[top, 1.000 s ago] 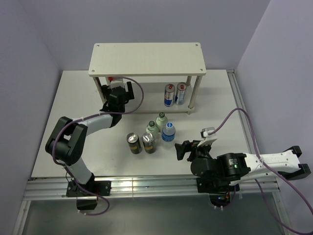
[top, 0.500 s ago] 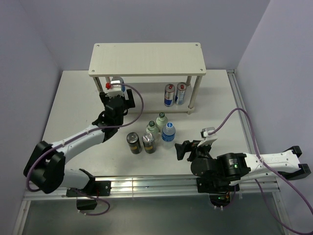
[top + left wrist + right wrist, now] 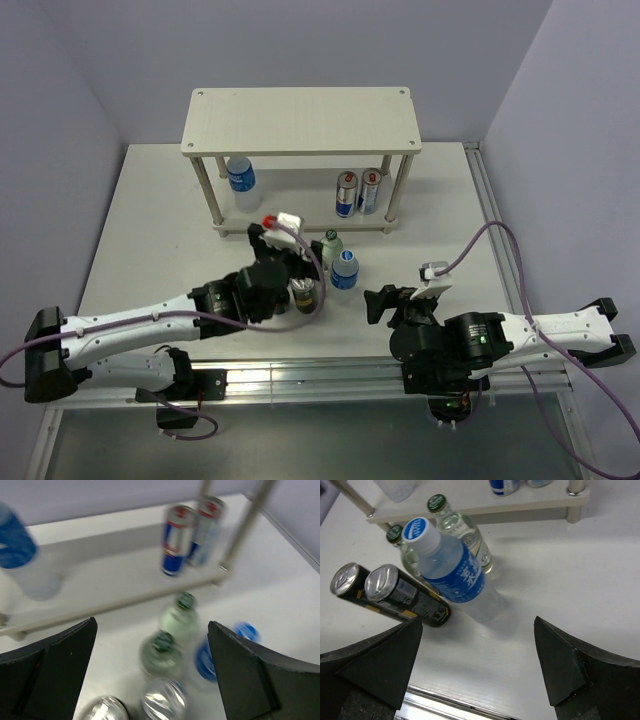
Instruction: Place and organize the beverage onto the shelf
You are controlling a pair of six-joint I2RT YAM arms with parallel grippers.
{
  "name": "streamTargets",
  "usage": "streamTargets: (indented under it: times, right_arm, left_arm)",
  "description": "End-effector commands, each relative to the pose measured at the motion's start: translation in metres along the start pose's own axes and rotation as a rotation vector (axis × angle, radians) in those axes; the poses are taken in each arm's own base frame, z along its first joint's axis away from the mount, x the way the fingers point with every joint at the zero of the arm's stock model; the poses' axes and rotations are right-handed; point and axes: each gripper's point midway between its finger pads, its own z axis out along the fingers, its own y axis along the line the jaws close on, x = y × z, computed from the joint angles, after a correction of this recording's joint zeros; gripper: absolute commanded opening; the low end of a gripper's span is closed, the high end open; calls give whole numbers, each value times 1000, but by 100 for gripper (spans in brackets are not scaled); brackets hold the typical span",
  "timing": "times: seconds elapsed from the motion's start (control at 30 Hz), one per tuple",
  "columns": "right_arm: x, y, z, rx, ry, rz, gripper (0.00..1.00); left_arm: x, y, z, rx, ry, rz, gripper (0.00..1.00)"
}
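Since a second ago the left arm has come out from under the shelf (image 3: 300,120) and now is high over the loose drinks. One water bottle (image 3: 240,176) stands on the lower board (image 3: 300,195), left end.

Top view: left gripper (image 3: 283,250) over the cluster on the table (image 3: 150,220); its arm hides part of the cluster. Showing: one black can (image 3: 305,293), one green-capped bottle (image 3: 330,243), second water bottle (image 3: 344,270). Right gripper (image 3: 385,303) near the cluster, to its right. Two red-and-blue cans (image 3: 347,194) on the lower board, right end.

Left wrist view: blurred. Jaws wide apart, nothing between them. Bottle on the board cut off at the left edge; two can tops cut off at the bottom edge.

Right wrist view: jaws wide apart, empty. Both black cans side by side; the farther green-capped bottle partly behind the second water bottle. Red-and-blue cans cut off at the top edge.
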Motion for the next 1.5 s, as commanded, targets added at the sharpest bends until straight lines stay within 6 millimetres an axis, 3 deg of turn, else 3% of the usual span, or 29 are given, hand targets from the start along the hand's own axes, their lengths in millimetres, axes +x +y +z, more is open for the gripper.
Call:
streamTargets:
  times: [0.0, 0.07, 0.17, 0.3, 0.5, 0.6, 0.87, 1.17, 1.23, 1.27, 1.3, 1.37, 1.47]
  right_arm:
    - [-24, -17, -3, 55, -83, 123, 100]
    - [-24, -18, -3, 54, -86, 139, 100]
    - [-24, -17, -4, 49, -85, 137, 100]
    - [-24, -19, -3, 65, -84, 131, 100]
    - [-24, -19, -3, 77, -83, 121, 100]
    - [-24, -19, -3, 73, -82, 119, 100]
    - [-23, -17, -4, 56, -79, 133, 100]
    - [-23, -17, -4, 56, -76, 127, 100]
    - [-22, -17, -4, 56, -76, 125, 100]
    - [-22, -17, -4, 55, -76, 128, 100]
    - [-23, -17, -4, 54, -76, 127, 100]
    - [-23, -17, -4, 54, -78, 128, 100]
    - [-22, -17, -4, 54, -76, 127, 100]
  left_arm:
    - [14, -35, -32, 68, 52, 48, 99]
    - [29, -63, -53, 170, 73, 28, 99]
    - [47, -90, -65, 275, 98, -30, 99]
    - [78, -110, -61, 315, 135, -14, 99]
    - [104, -134, -41, 282, 139, 49, 99]
    - [110, -141, -33, 275, 134, 55, 99]
    - [131, -133, 1, 214, 150, 51, 99]
    - [139, -131, 34, 160, 140, 38, 97]
    - [137, -132, 38, 157, 135, 31, 90]
    - [140, -132, 40, 154, 138, 36, 77]
    - [139, -132, 41, 151, 134, 32, 71]
    - [141, -133, 43, 145, 138, 42, 36]
    - [134, -134, 43, 134, 140, 36, 0]
